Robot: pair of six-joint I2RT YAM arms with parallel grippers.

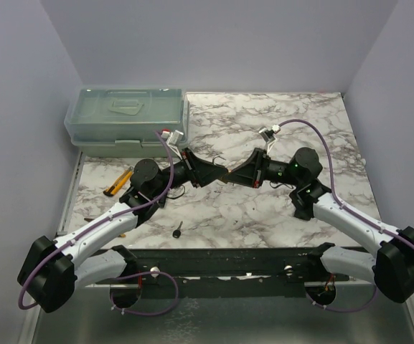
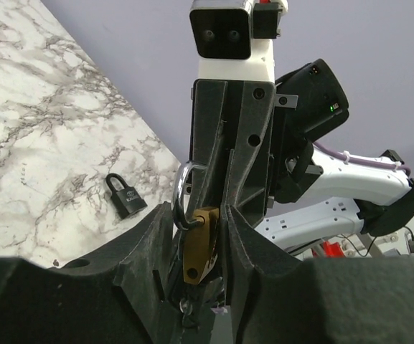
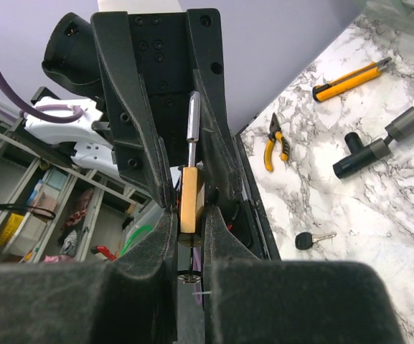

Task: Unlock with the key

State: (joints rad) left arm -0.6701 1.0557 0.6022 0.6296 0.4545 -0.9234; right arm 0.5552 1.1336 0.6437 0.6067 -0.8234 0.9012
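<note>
A brass padlock [image 2: 199,244] with a steel shackle hangs in mid-air between my two grippers above the middle of the table. My right gripper [image 3: 190,218] is shut on the brass body [image 3: 191,197], with the shackle pointing away from it. From the opposite side my left gripper [image 2: 199,211] straddles the same lock. One of its fingers lies against the body and a gap shows at the other, so it is still open. The key [image 3: 313,239], black-headed with a thin blade, lies loose on the marble [image 1: 177,231] near the front edge, and neither gripper touches it.
A black padlock [image 2: 124,196] lies on the marble. Yellow-handled pliers [image 3: 277,140], a yellow utility knife [image 1: 118,181] and a black T-shaped piece [image 3: 379,143] lie at the left. A translucent toolbox [image 1: 128,118] stands at the back left. Walls close in three sides.
</note>
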